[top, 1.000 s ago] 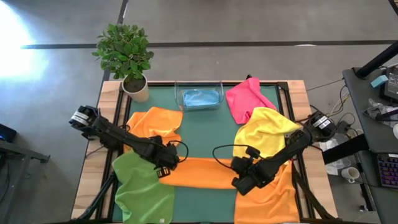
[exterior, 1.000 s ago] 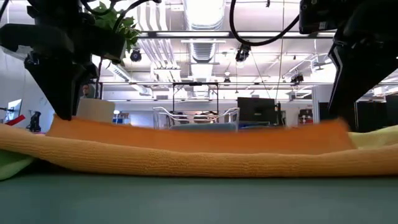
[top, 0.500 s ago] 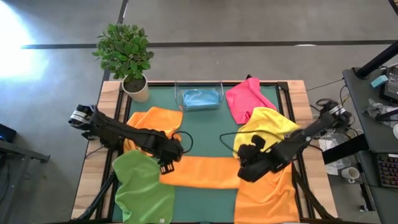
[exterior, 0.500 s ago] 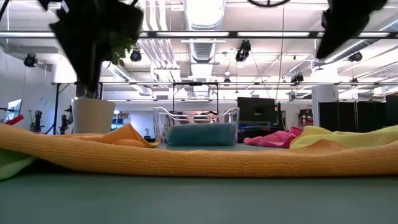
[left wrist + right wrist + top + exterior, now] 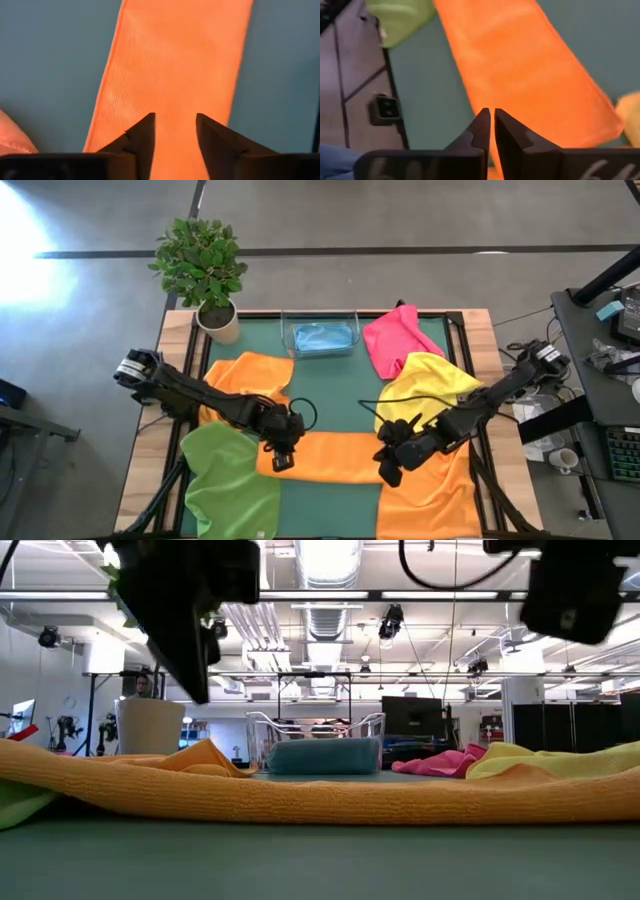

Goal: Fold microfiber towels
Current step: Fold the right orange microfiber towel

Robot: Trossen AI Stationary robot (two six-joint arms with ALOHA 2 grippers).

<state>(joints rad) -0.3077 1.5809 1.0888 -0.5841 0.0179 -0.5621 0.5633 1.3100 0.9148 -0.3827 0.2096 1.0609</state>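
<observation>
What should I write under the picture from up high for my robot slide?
Left gripper and right gripper hover over opposite ends of a folded orange microfiber towel on the green table.

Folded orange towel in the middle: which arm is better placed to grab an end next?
Left, probably. The left gripper hovers open over the folded orange towel; the right gripper over the other end looks shut.

Green towel (image 5: 232, 485) & lower orange towel (image 5: 425, 500) cut off by high view's bottom edge. Low view: both arms cropped at top, blurred. Right wrist view: green towel cropped at top left, yellow towel (image 5: 630, 107) at right edge.
</observation>
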